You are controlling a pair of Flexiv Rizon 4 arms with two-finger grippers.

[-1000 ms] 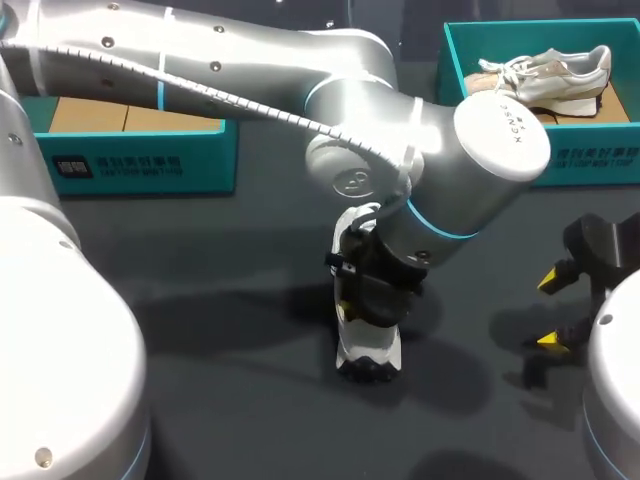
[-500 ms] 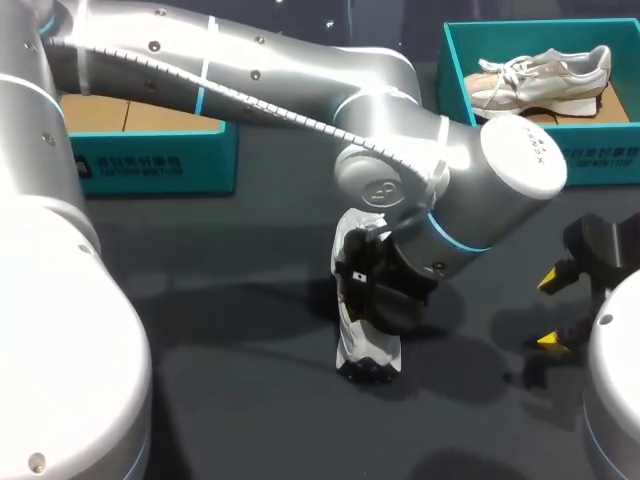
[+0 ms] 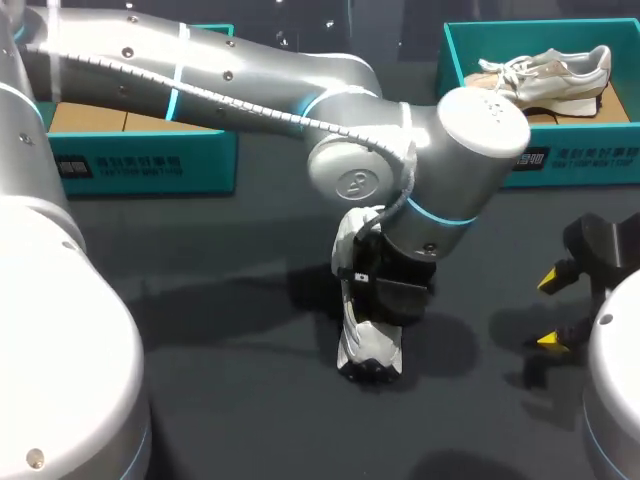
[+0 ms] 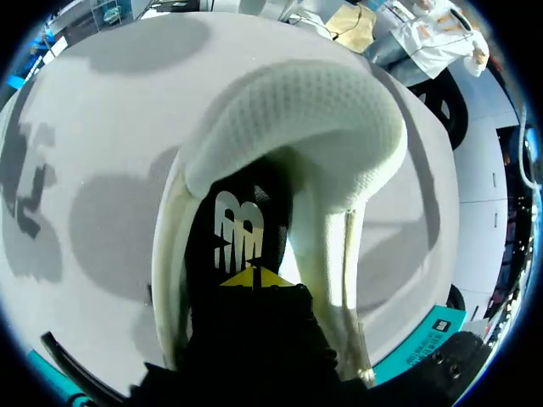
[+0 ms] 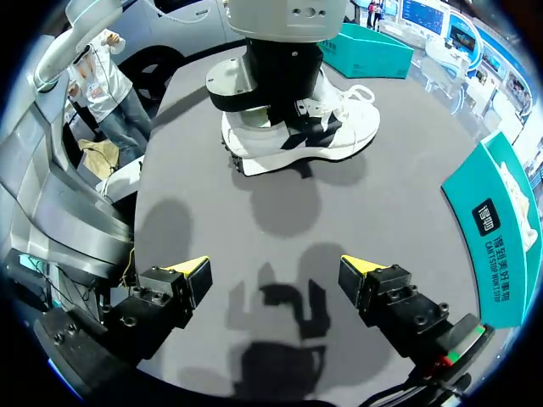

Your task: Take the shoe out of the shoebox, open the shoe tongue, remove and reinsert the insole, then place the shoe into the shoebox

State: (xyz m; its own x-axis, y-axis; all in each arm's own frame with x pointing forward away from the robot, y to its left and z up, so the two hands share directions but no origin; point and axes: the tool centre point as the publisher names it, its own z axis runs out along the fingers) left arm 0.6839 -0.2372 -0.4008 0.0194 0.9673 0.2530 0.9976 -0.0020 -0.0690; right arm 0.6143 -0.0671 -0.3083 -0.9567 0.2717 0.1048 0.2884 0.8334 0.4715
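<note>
A white shoe (image 3: 368, 345) (image 5: 305, 140) stands on the dark table near the middle, also seen ahead of the right gripper. My left gripper (image 3: 385, 295) comes down into its opening. In the left wrist view the left gripper (image 4: 253, 278) is shut, its yellow tips together against the black insole (image 4: 242, 233), with the white mesh heel collar (image 4: 314, 110) ahead of it. I cannot tell whether the tips pinch the insole. My right gripper (image 3: 549, 308) hangs open over bare table at the right, empty (image 5: 276, 271). The teal shoebox (image 3: 560, 160) at the back right holds a second, beige shoe (image 3: 540, 75).
A second teal box (image 3: 150, 155) with a cardboard floor stands at the back left. The shoebox wall (image 5: 501, 229) lies close beside the right gripper. Dark table stretches between the shoe and the right gripper.
The left arm's wrist swung right and then back left above the shoe, while its gripper stayed inside the shoe. The shoe barely shifted. The right gripper has not moved.
</note>
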